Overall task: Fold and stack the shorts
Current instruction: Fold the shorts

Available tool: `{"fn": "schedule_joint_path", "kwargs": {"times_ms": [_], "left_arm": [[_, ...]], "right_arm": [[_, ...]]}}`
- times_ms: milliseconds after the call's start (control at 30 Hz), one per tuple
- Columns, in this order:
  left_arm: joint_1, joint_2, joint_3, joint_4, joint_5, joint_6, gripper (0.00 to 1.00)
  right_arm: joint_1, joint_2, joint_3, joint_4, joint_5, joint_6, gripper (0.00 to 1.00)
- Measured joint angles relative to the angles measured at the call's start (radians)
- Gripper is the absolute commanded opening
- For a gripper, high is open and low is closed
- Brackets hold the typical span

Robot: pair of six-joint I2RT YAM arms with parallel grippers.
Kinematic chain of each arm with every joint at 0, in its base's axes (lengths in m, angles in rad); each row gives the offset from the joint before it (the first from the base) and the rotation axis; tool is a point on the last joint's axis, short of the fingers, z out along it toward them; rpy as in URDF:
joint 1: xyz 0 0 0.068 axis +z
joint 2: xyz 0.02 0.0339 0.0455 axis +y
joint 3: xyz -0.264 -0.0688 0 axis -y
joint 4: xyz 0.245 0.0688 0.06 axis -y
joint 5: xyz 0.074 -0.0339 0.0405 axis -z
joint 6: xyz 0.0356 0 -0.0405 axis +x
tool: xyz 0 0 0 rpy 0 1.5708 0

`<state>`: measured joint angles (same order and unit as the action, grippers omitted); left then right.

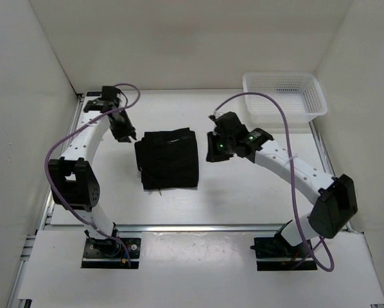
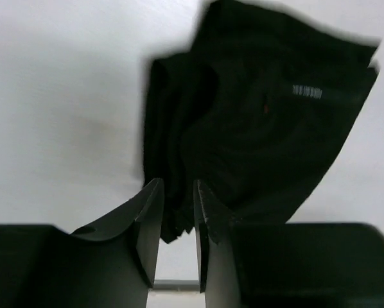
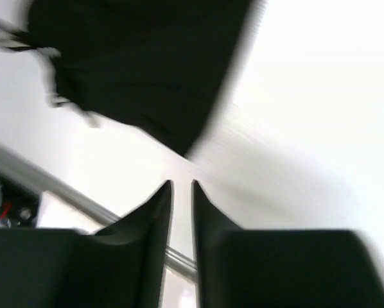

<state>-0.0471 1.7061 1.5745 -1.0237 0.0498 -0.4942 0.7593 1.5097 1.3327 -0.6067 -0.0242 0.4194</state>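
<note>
Shorts folded at mid-table, both arms standing off empty

The shorts [image 1: 168,159] lie folded into a rough dark square at the middle of the table [image 1: 243,199], flat on the surface, with a thin bit of string poking out at the near edge. The left gripper [image 1: 124,132] hangs just beside the shorts' left edge, apart from the cloth. The right gripper [image 1: 211,147] sits just off the right edge, also clear of it. Nothing lies between either gripper and the shorts.

In the left wrist view the fingers [image 2: 152,218] are drawn close, with only a narrow slit between them, and hold nothing. The shorts [image 2: 256,122] fill the upper right, with stacked folds showing along their left side and a small pale label [image 2: 306,92] on top. In the right wrist view the gripper [image 3: 182,192] is likewise closed to a thin gap and empty. The shorts [image 3: 147,64] lie ahead and to the left. This picture is blurred, so the pale strands at the cloth's left edge [image 3: 54,99] are probably the drawstring.

A white mesh basket [image 1: 285,96] stands at the far right corner, well apart from the shorts and behind the right arm. A purple cable [image 1: 288,138] loops over each arm. A metal rail [image 1: 192,227] runs across the table near the arm bases
</note>
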Motion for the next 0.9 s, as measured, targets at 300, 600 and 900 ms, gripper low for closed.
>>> {"fn": "schedule_joint_path", "kwargs": {"times_ms": [300,600,900], "left_arm": [[-0.082,0.199,-0.166,0.063,0.040,0.017,0.36],[-0.073,0.240,-0.033,-0.007,0.005,0.040,0.87],[-0.072,-0.103,0.171,-0.117,-0.043,0.061,1.00]], "right_arm": [[-0.111,-0.171,-0.179,-0.147,0.136,0.069,0.97],[-0.182,-0.298,-0.142,-0.301,0.291,0.112,0.99],[-0.203,-0.320,-0.085,-0.413,0.517,0.160,0.99]]}}
